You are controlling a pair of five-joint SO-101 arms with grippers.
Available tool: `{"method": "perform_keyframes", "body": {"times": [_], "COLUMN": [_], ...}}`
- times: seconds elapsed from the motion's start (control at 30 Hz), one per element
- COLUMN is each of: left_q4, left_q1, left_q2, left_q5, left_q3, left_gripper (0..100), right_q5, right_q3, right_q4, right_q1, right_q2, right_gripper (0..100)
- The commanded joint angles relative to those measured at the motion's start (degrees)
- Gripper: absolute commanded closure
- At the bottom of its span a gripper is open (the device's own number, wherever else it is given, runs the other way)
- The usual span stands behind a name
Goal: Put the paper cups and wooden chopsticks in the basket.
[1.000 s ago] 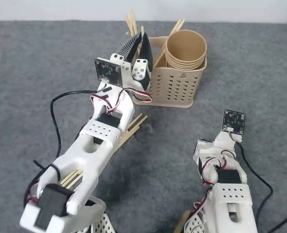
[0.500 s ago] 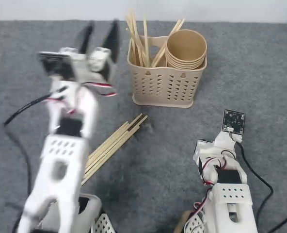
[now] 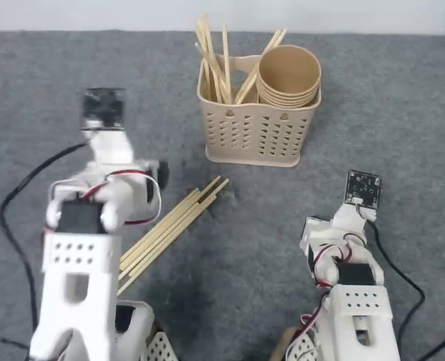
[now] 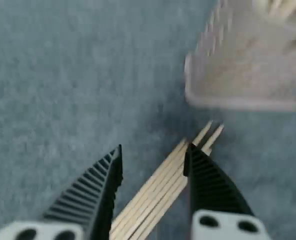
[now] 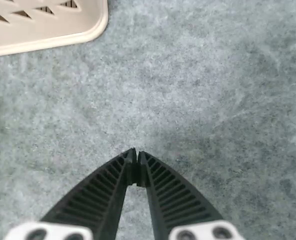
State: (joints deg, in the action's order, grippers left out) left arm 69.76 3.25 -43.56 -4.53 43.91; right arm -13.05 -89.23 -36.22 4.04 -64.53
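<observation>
Mostly the job looks done: the stack of paper cups (image 3: 288, 75) sits in one compartment of the basket (image 3: 260, 131), and several wooden chopsticks (image 3: 221, 64) stand leaning in the compartment beside it; what is left, as I judge it, is the loose bundle of chopsticks (image 3: 174, 222) lying aslant on the grey tabletop (image 3: 388, 105), near the basket but apart from it; the left claw (image 4: 154, 150) hangs above that bundle with its jaws about half open and gripping nothing, the sticks lying below the gap; the right claw (image 5: 136, 152) is pressed closed on nothing, over bare tabletop near a corner of the basket; one more pick-up and drop should finish the task.
</observation>
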Motion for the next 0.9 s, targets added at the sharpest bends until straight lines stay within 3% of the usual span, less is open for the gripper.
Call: {"method": "perform_keyframes", "body": {"times": [0.0,0.2,0.47,0.87], "left_q4": [-0.35,-12.84,-28.13,-24.18], "left_q1": [0.18,-0.26,-1.32,-1.41], "left_q2": [5.89,18.2,36.48,42.29], "left_q5": [7.03,11.96,12.4,17.14], "left_q3": [1.89,6.81,6.9,1.8], "left_gripper": [80,80,80,80], "right_q5": [1.23,1.23,1.23,1.23], "right_q3": [0.53,0.53,0.53,0.53], "right_q4": [1.1,1.1,1.1,1.36], "right_q1": [-0.48,-0.48,-0.48,-0.48], "right_q2": [-1.45,-1.45,-1.45,-1.45], "right_gripper": [99.0,99.0,99.0,99.0]}}
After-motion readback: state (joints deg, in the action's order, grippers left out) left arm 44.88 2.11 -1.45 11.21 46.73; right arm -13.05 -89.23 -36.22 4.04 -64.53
